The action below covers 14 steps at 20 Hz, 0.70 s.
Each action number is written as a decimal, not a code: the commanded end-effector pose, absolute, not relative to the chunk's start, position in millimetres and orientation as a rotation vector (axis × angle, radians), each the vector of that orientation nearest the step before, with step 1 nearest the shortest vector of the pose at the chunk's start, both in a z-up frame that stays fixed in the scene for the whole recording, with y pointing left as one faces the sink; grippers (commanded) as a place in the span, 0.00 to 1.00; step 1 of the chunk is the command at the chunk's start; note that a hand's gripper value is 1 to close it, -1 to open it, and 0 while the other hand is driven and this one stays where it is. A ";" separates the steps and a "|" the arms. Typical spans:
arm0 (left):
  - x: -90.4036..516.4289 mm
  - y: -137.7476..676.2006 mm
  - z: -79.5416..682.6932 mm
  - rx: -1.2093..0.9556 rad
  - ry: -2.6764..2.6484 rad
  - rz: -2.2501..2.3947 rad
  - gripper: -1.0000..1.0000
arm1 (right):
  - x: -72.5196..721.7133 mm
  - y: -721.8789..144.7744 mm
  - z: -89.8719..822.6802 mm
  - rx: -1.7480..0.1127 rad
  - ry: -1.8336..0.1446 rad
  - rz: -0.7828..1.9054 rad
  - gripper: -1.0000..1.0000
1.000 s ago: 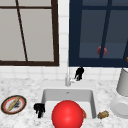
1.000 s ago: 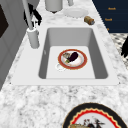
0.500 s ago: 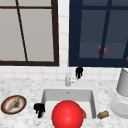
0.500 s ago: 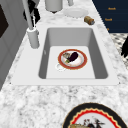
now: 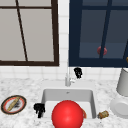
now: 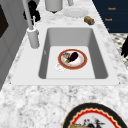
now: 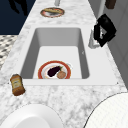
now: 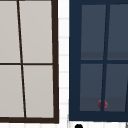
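My right hand (image 5: 78, 72) hovers just right of the faucet (image 5: 67, 78), above the back rim of the sink (image 5: 50, 93). From the right side this hand (image 7: 105, 29) sits beside the faucet (image 7: 93, 40), fingers bent. My left hand (image 5: 39, 109) hangs by the sink's front left corner with relaxed fingers, holding nothing. On the sink floor lies a red-rimmed plate (image 6: 72, 58) with an eggplant (image 6: 73, 56) and other food on it. A large red ball (image 5: 67, 115) covers the front of the basin in the front view.
A decorated plate (image 5: 13, 104) with food lies on the counter left of the sink. On the right stand a small brown bottle (image 5: 103, 114), a white plate (image 5: 120, 107) and a grey canister (image 5: 123, 82). Glass-fronted cabinets rise behind the faucet.
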<state>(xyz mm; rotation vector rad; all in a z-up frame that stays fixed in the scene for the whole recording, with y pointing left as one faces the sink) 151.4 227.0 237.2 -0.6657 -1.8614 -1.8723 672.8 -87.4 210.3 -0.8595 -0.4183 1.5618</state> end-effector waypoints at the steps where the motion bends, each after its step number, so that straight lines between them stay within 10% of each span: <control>1: 151.4 227.0 237.2 -0.666 -1.861 -1.872 0.50 | 672.1 -62.9 222.6 -0.877 -0.426 1.537 1.00; 14: 151.4 227.0 237.2 -0.666 -1.861 -1.872 0.50 | 654.7 -1.1 191.0 -1.504 -0.031 1.647 1.00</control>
